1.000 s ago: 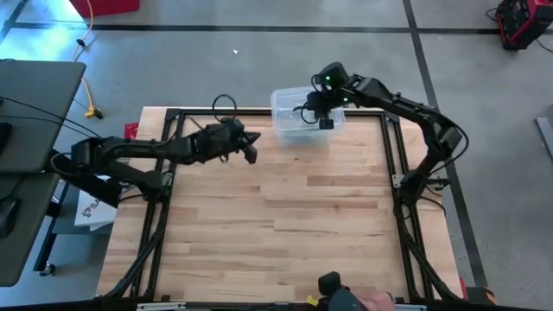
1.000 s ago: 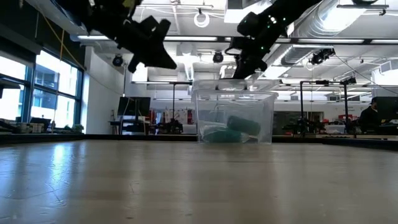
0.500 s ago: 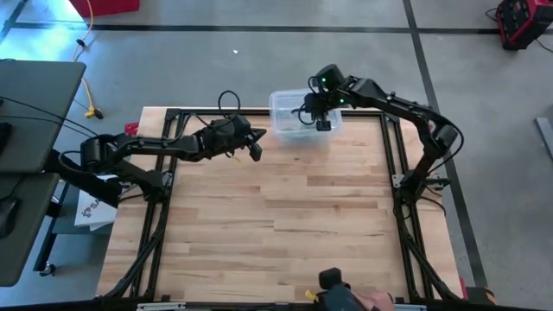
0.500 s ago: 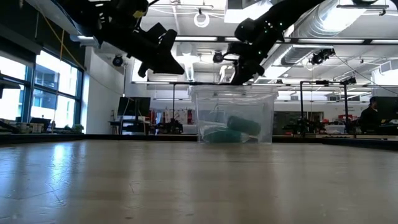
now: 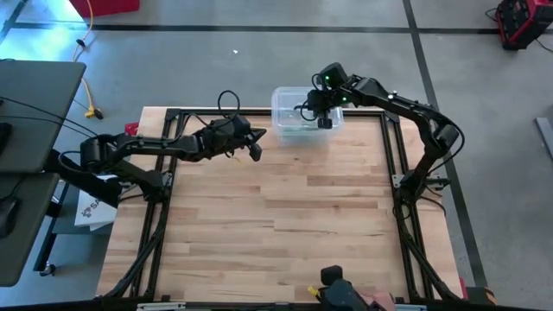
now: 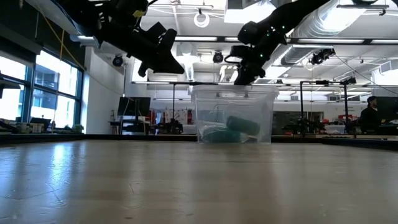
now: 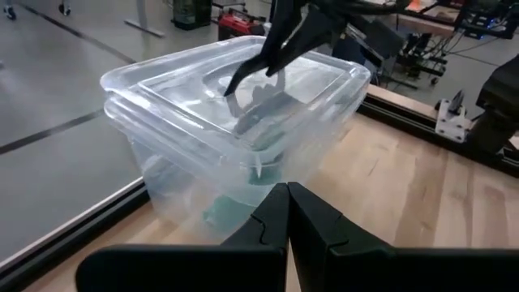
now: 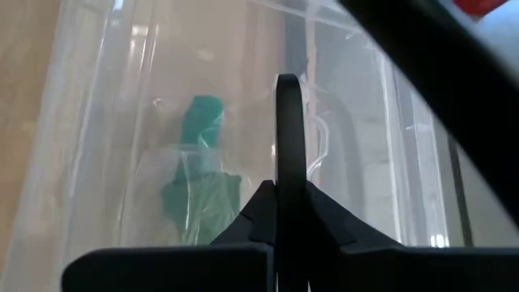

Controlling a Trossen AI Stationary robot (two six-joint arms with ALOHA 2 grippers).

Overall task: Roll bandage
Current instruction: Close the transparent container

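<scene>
Lidded bin (image 5: pixel 304 123) around green bandage (image 6: pixel 231 130)

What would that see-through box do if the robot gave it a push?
The clear plastic box would probably slide, since it looks light, holding only green bandages. It looks thin, so its walls might flex. It sits low and wide, so tipping seems unlikely.

Glossy clear plastic box (image 5: pixel 304 122) on matt pale wood table (image 5: pixel 285 216).

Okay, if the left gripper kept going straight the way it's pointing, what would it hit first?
Most likely the clear lidded container: the shut left gripper aims at its near side wall, though depth is hard to judge.
</scene>
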